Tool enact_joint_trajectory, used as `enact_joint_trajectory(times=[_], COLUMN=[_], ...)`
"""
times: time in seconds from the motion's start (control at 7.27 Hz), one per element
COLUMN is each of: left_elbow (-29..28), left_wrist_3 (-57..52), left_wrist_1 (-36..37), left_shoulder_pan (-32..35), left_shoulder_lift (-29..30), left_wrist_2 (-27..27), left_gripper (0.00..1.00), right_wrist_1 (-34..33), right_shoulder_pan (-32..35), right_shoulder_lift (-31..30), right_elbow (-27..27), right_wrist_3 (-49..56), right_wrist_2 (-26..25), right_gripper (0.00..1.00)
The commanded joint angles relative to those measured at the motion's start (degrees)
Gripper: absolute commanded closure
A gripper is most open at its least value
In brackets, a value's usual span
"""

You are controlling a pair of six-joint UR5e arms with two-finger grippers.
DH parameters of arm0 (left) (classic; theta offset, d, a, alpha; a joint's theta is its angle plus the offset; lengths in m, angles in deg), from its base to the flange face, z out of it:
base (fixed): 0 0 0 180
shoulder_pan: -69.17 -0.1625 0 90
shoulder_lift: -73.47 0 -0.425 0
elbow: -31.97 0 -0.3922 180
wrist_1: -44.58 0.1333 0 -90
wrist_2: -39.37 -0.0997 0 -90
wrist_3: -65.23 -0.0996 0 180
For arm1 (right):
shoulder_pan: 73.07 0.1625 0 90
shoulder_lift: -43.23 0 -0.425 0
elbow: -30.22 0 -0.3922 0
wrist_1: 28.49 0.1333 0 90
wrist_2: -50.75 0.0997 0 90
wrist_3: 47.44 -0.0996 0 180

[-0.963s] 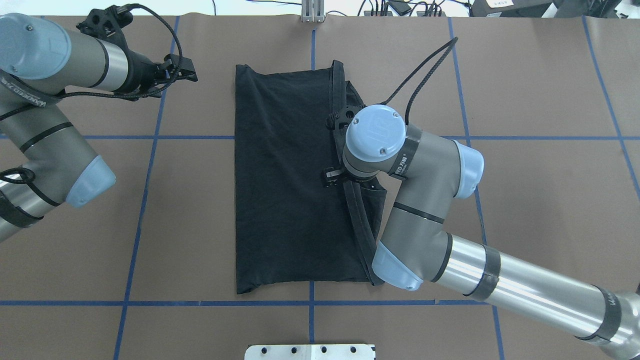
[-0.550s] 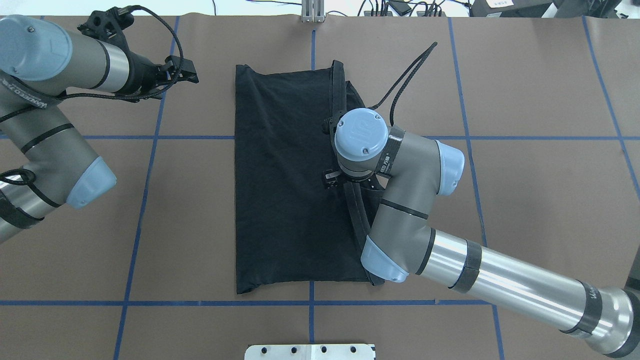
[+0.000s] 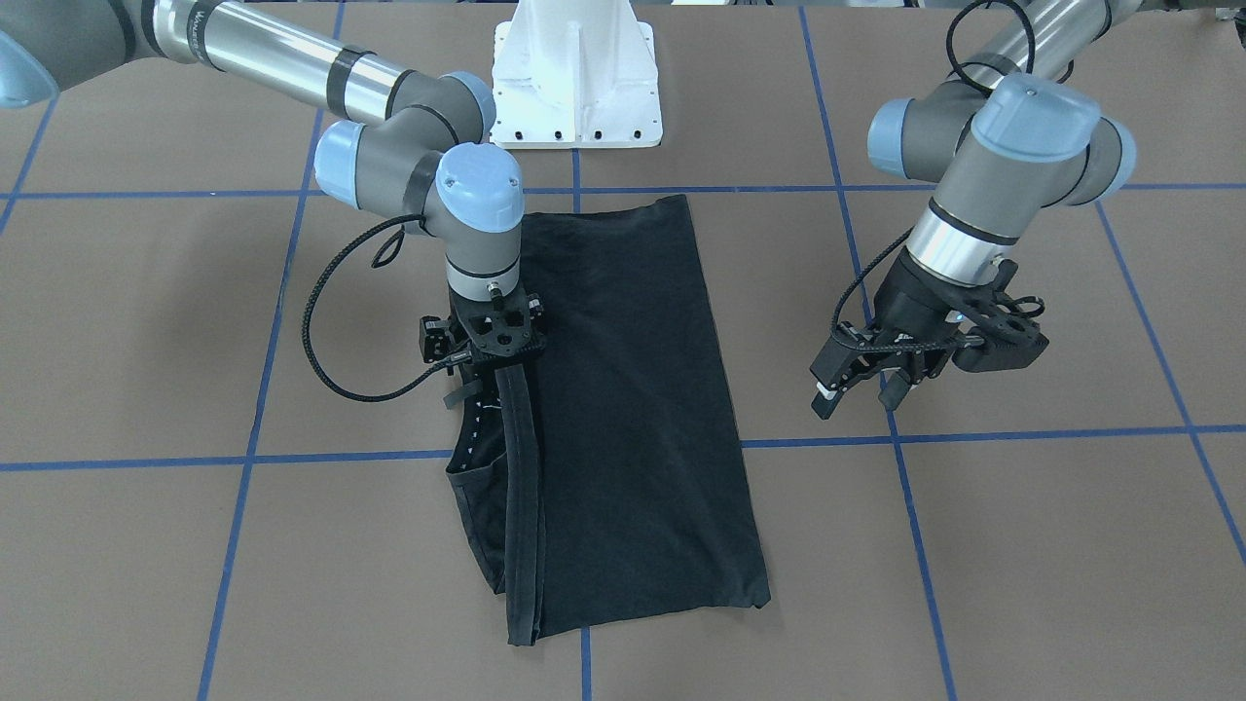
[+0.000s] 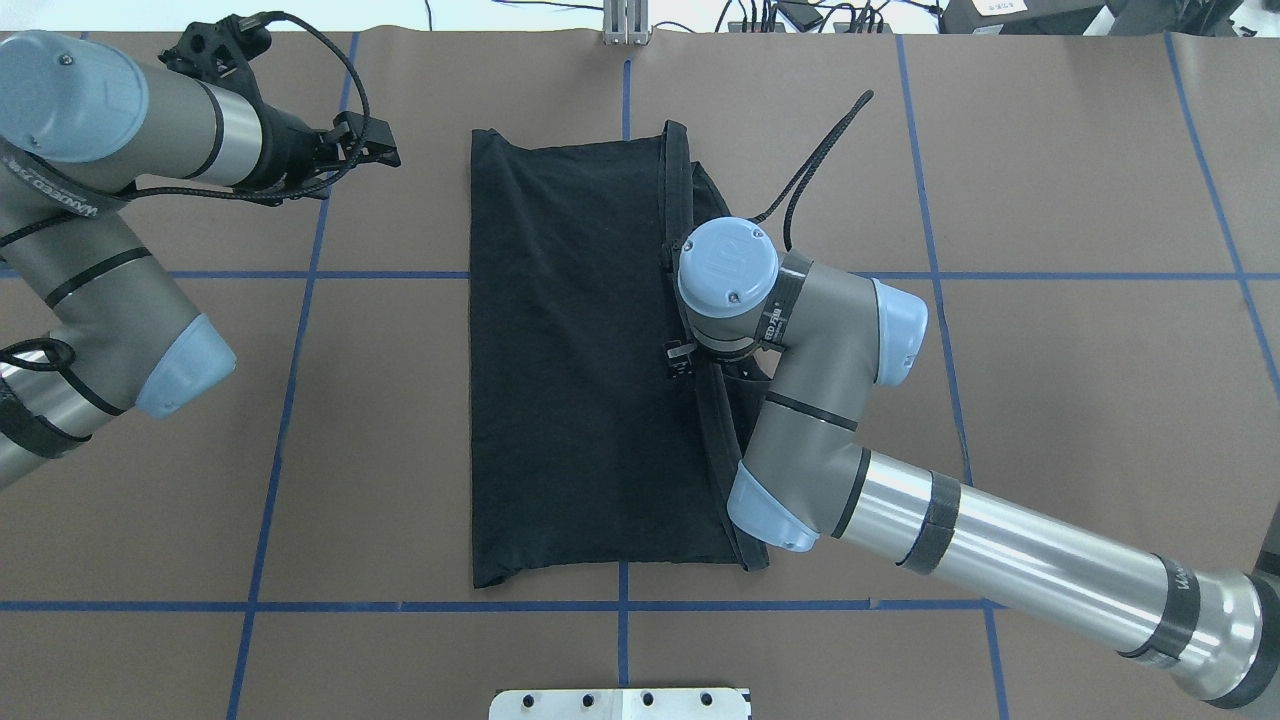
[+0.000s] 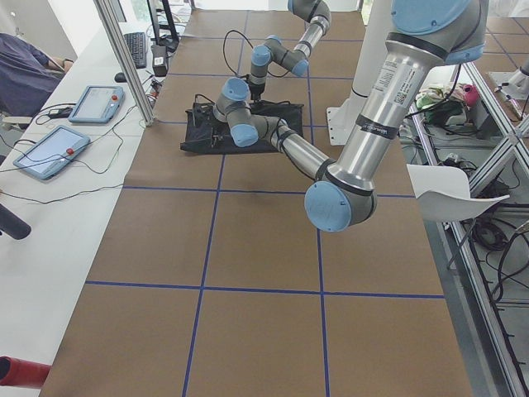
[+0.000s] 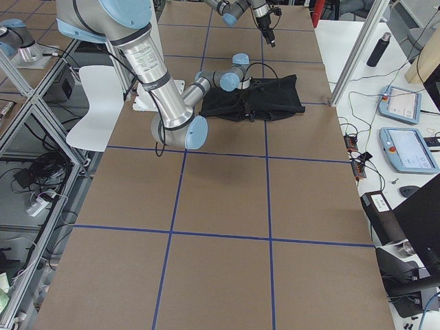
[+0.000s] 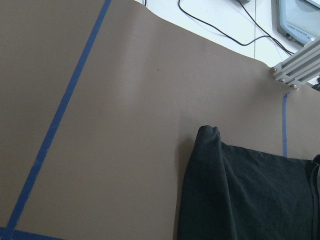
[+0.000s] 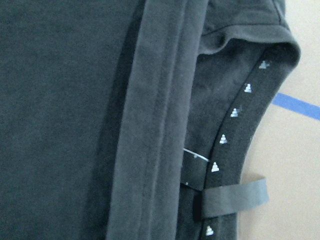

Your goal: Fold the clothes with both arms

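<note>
Shirt: the black T-shirt (image 4: 570, 370) lies plain side up as a long, narrow rectangle in the middle of the worktop (image 4: 1050, 180). No print is showing.
Edge: a doubled hem band (image 3: 521, 467) runs down the shirt's right edge in the overhead view. A collar strip with tiny white marks (image 8: 235, 112) bulges out past it onto the bare worktop.
Right tool: the right tool (image 3: 494, 343) points straight down over that band, about halfway along the edge. Its own camera shows mostly cloth. The tool is spread and does not have any fabric yet.
Left tool: the left tool (image 3: 857, 389) hovers at the upper left of the overhead view, well apart from the shirt and beside its far corner. Its fingers are spread with nothing between them.
Step, as I judge it: taking up the side edge to finish the lengthwise fold.
Doing it well: pinch every layer of the band together, not just the top one. Lift only enough to clear the cloth below. Carry the edge across level so the bulging collar tucks inside the rectangle.
Left arm's part: bring it to the far end of the same edge so both ends travel together.
Risk: one mid-edge grip may let the ends sag and skew the fold.
</note>
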Motion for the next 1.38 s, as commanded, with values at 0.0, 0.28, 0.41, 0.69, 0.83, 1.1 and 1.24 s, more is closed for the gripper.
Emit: enact_joint_trajectory(times=[0.0,0.28,0.41,0.69,0.83,1.1,1.24], left_elbow=[0.0,0.3,0.5,0.5,0.5,0.6,0.5], left_wrist_3=[0.1,0.2,0.7,1.6,1.5,1.6,1.6], left_wrist_1=[0.0,0.0,0.0,0.0,0.1,0.1,0.0], left_shoulder_pan=[0.0,-0.1,-0.1,-0.1,-0.1,-0.1,-0.1], left_shoulder_lift=[0.4,0.6,0.7,0.7,0.6,0.6,0.6], left_wrist_2=[0.0,0.0,0.1,0.2,0.2,0.2,1.0], left_gripper=[0.00,0.00,0.00,0.00,0.00,0.00,0.00], right_wrist_1=[-1.0,-0.4,-0.2,-0.9,-1.0,-1.6,-2.1], right_shoulder_pan=[1.7,5.5,6.8,11.1,11.8,11.3,9.6], right_shoulder_lift=[-0.5,-5.1,-8.1,-11.5,-11.6,-11.6,-11.6], right_elbow=[-0.2,0.9,2.8,9.0,10.6,13.2,14.8], right_wrist_3=[3.5,7.8,9.2,12.9,12.9,11.5,8.7], right_wrist_2=[0.6,3.8,4.0,9.9,11.4,11.4,11.3], right_gripper=[0.00,0.00,0.00,0.00,0.00,0.00,0.00])
